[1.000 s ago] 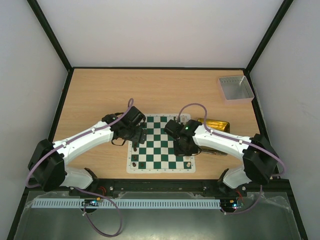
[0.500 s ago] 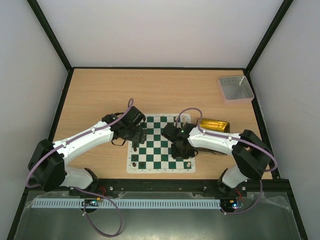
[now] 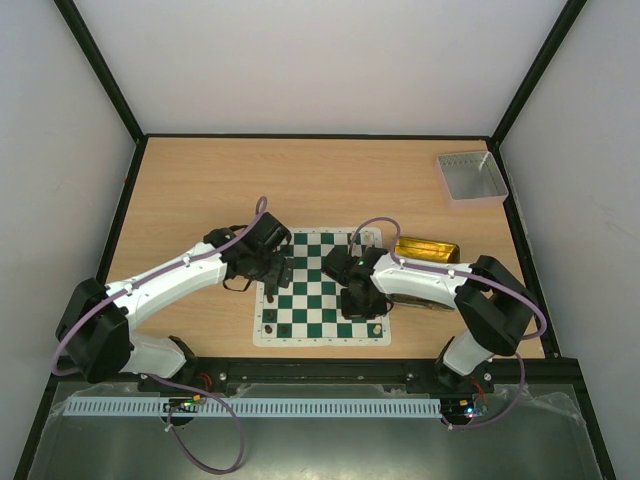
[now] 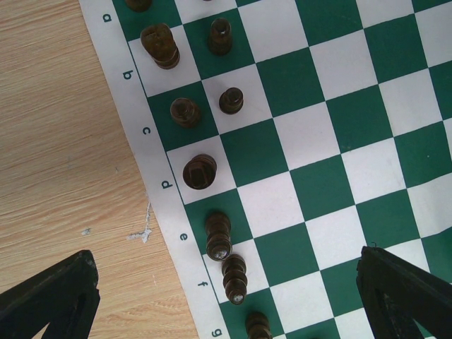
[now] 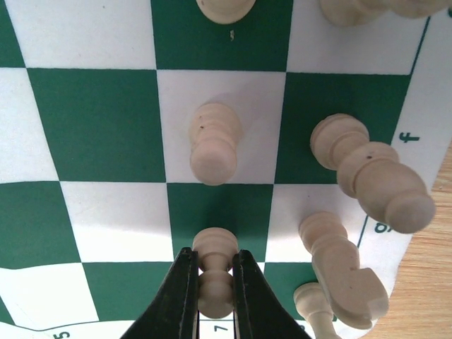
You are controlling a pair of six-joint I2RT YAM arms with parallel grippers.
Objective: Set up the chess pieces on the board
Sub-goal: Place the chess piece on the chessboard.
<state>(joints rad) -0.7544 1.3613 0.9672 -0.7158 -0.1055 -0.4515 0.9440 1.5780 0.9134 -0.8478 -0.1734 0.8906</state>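
The board [image 3: 322, 262] lies on the table's near middle; it also shows in the left wrist view [image 4: 339, 134] and the right wrist view [image 5: 92, 120]. My right gripper [image 5: 214, 282] is shut on a cream pawn [image 5: 215, 279] and holds it over a green square near the board's right edge [image 3: 362, 300]. Other cream pieces stand beside it: a pawn [image 5: 212, 143] and taller pieces [image 5: 374, 176] on the edge file. My left gripper [image 3: 272, 268] hangs open over the board's left edge, its fingertips [image 4: 53, 300] wide apart. Black pieces [image 4: 217, 234] stand along the left two files.
A translucent yellow tray [image 3: 428, 250] lies just right of the board, partly under my right arm. A small grey tray [image 3: 471, 177] sits at the far right corner. Bare wooden table [image 3: 300, 180] lies beyond the board.
My right gripper has moved down over the board's right side. The left arm has not moved.
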